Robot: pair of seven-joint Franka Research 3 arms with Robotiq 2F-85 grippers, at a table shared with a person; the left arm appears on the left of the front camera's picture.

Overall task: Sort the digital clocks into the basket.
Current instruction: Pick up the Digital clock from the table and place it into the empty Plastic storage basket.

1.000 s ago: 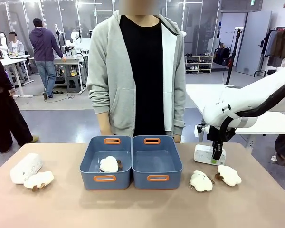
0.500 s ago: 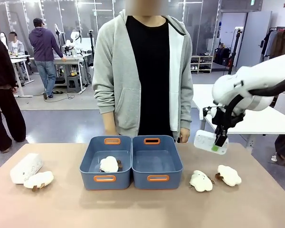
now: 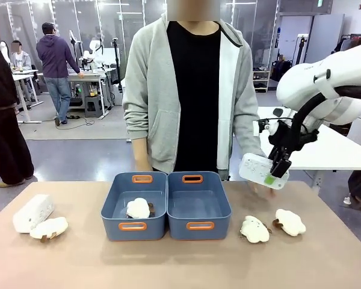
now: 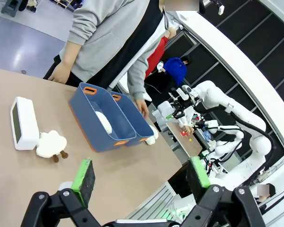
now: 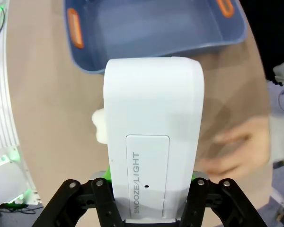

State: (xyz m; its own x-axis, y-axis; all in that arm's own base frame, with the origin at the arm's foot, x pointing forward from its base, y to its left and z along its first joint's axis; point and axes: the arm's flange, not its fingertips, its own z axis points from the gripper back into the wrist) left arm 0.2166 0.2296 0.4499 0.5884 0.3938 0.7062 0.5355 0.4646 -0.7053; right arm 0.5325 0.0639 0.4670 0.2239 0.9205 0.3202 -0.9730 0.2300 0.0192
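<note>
– Digital clocks, then: where are the two white rounded plastic blocks?

– Start wide. On the tan tabletop point(image 3: 180, 265) the basket, a pair of joined slate-blue rectangular plastic tubs with orange handle slots point(image 3: 179, 230), sits at centre frame in the front view. It stands before a person in a grey hooded jacket point(image 3: 147, 102). One digital clock point(image 3: 259, 170) hangs in the air at right of centre, higher than the tubs and off to their right.

– Held how?

– The right gripper point(image 3: 273, 174) is clamped on its lower right end. Its long axis slopes from upper left down to lower right. In the right wrist view the axis runs straight up the frame from the fingers. The free end points at a tub along the top, and the near face carries a panel printed SNOOZE/LIGHT. The person's hand point(image 3: 262, 188) is just beneath it.

– And the other?

– The second clock point(image 3: 33, 212) lies at the table's left edge, long axis slanting from lower left to upper right. A lumpy cream plush toy point(image 3: 49, 227) sits just beside it. Another plush point(image 3: 138, 208) lies in the left tub, and two more point(image 3: 254, 229) rest at lower right.

– Left gripper?

– Seen in the left wrist view, the left gripper point(image 4: 139, 172) has its green pads spread wide with nothing between them.
</note>
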